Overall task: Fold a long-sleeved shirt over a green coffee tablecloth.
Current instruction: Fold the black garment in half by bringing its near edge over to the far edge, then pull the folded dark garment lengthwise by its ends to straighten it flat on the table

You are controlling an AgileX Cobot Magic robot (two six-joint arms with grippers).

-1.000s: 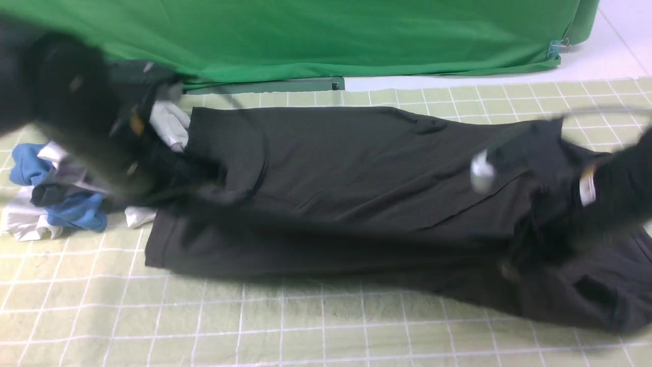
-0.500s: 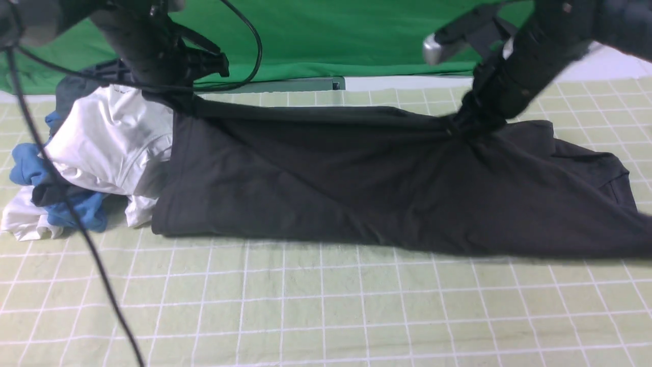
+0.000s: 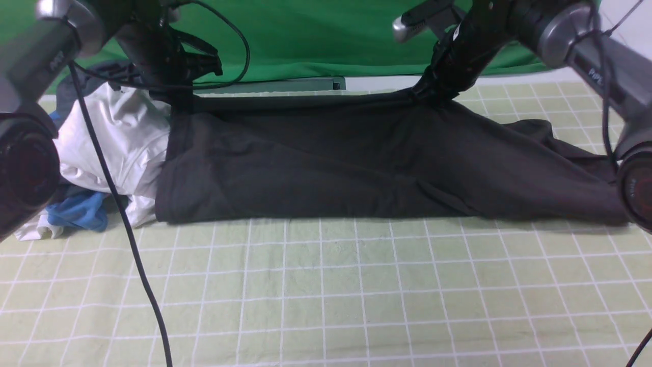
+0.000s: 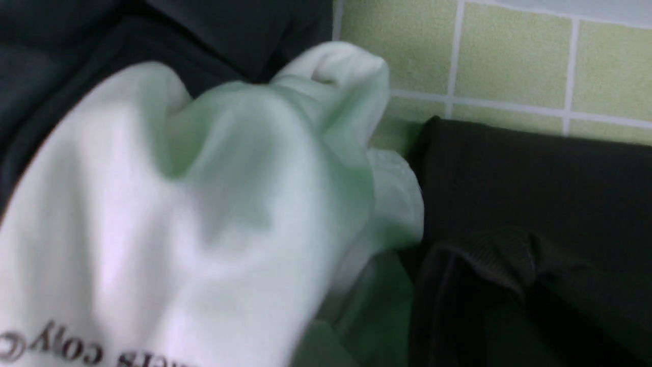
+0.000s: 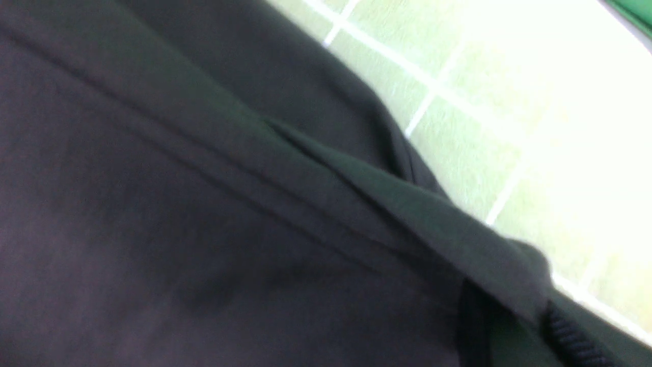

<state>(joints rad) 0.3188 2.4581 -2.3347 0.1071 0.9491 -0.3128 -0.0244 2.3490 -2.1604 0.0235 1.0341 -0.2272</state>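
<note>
The long-sleeved shirt, black-charcoal, lies as a long band across the green coffee tablecloth, pale yellow-green with white grid lines. Its far edge is raised and pulled taut between my two grippers. My left gripper is shut on the shirt's far left corner, beside the white garment. My right gripper is shut on the far edge right of the middle. The left wrist view shows dark shirt fabric bunched at the jaws. In the right wrist view a ridged finger pad presses against the shirt's folded hem.
A heap of white and blue garments lies left of the shirt, touching it. Plain bright green fabric hangs at the back. A black cable trails from the left arm over the front left. A joint of the right arm shows at the right edge.
Both grippers have swung from over the shirt slightly down and toward the back, carrying its edge with them. The shirt now stretches taut between them, and its near edge has drawn back.
</note>
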